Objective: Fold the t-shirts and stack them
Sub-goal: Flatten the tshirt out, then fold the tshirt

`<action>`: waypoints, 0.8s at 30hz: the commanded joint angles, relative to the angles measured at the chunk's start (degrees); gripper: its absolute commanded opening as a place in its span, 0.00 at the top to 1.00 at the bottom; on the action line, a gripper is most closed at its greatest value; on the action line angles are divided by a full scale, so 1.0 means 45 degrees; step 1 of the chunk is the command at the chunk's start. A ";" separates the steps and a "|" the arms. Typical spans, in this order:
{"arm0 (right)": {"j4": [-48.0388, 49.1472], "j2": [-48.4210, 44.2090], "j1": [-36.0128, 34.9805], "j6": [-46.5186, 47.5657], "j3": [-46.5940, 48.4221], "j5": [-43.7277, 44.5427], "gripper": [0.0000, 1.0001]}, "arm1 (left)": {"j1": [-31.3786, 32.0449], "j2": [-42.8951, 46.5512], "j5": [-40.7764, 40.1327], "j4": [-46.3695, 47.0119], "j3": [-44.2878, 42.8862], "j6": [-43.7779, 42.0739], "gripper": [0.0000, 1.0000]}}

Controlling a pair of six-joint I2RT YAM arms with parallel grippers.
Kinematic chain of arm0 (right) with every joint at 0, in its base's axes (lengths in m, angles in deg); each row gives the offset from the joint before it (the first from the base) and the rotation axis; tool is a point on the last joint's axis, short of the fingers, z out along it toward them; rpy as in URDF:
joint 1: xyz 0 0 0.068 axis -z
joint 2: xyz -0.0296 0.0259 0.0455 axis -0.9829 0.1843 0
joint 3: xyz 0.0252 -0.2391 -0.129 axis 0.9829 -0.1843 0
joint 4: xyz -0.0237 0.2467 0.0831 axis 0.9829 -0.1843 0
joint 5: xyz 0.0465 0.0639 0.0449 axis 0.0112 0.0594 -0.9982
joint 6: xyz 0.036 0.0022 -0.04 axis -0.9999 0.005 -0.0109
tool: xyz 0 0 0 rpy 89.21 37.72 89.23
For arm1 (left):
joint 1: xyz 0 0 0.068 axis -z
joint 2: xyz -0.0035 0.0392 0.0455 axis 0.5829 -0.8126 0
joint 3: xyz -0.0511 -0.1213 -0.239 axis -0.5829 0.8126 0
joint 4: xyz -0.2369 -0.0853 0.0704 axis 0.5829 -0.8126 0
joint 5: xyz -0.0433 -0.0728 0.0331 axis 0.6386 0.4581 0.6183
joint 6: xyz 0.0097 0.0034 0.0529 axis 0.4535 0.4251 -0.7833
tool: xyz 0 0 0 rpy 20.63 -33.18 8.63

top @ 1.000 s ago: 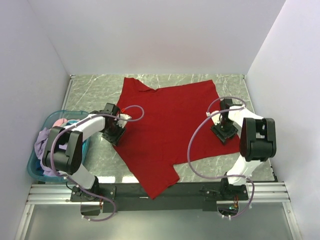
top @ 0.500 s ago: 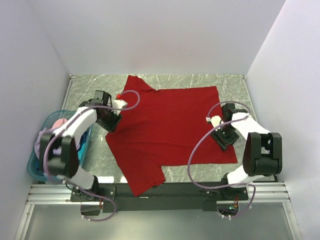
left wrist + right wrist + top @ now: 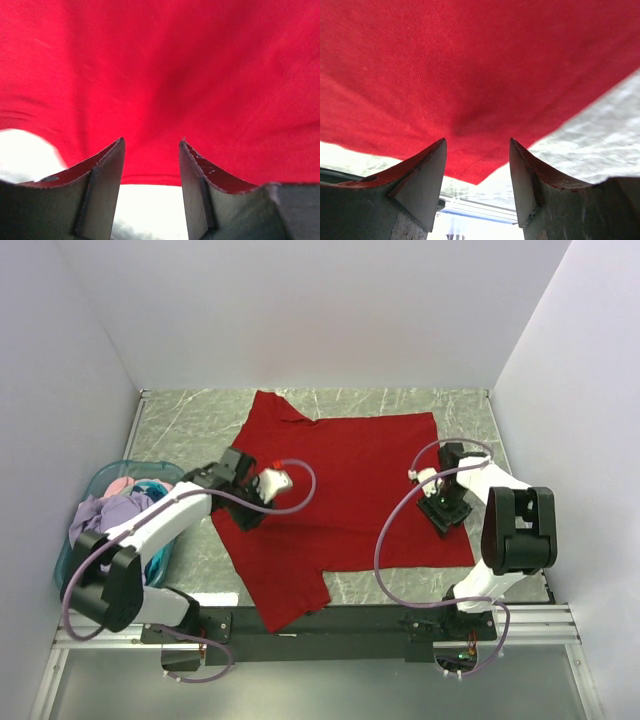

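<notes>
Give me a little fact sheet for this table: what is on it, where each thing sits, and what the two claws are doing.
Table: grey marble top
Red t-shirt: spread flat across the middle
Basket: teal, at the left edge, holding lavender cloth and pink cloth
Left gripper: jaws apart, at the red shirt's left edge
Right gripper: jaws apart, over the hem by a right corner
</notes>
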 commanded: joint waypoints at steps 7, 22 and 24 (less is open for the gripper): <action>0.0297 -0.0265 -0.0708 0.0324 -0.1769 0.0921 0.44 | 0.0428 0.0504 -0.0537 -0.0522 0.1848 -0.0405 0.48; -0.2228 0.1114 0.0696 -0.0844 0.7280 -0.2987 0.42 | -0.2323 -0.2335 0.1477 0.0565 -0.5392 0.1831 0.40; -0.1915 0.2282 0.0775 -0.1722 0.8457 -0.3104 0.42 | -0.3027 -0.3179 0.1672 0.1247 -0.6911 0.2598 0.36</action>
